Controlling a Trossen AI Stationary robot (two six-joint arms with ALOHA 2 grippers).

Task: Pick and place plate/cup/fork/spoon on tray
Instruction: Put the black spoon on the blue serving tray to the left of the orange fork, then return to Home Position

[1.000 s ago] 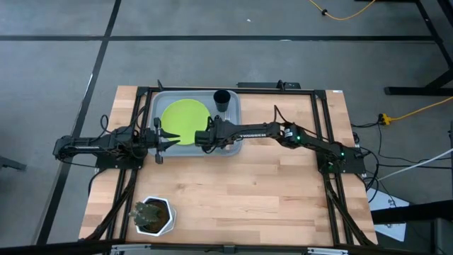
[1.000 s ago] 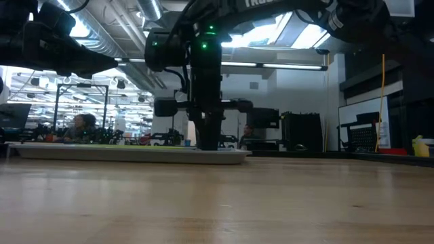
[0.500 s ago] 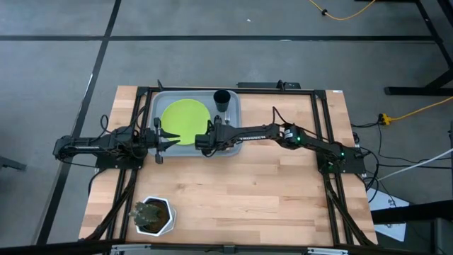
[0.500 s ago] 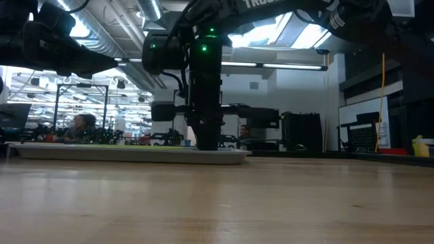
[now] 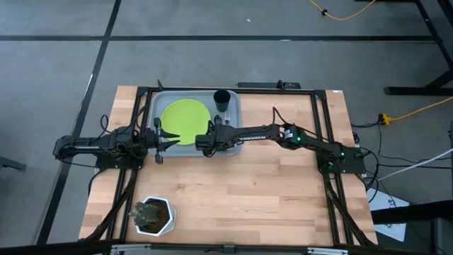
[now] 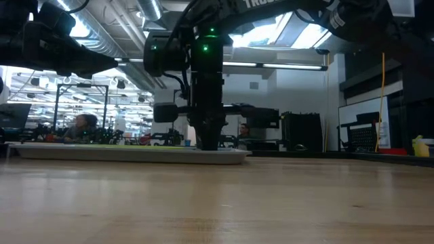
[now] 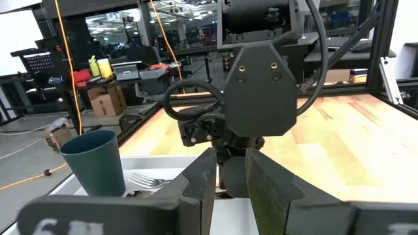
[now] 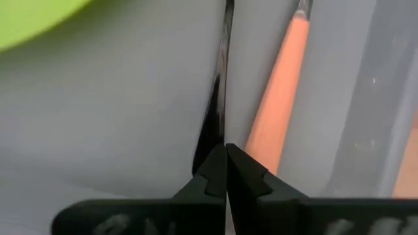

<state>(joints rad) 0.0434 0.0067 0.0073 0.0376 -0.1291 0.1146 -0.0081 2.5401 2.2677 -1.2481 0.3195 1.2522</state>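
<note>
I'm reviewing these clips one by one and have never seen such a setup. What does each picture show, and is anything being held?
Two dark robot arms work at a wooden table. The top-down picture shows everything. A grey-blue tray holds a lime-green plate and a dark cup, and a potted plant stands near the table's front corner. The low picture looks level across the tabletop. The other two pictures come from cameras on the arms' wrists. In the right wrist picture, the right gripper is shut on the spoon, pinching its thin handle just above the tray floor. The fork, with its orange handle, lies alongside. The left gripper sits open at the tray's left edge.
</note>
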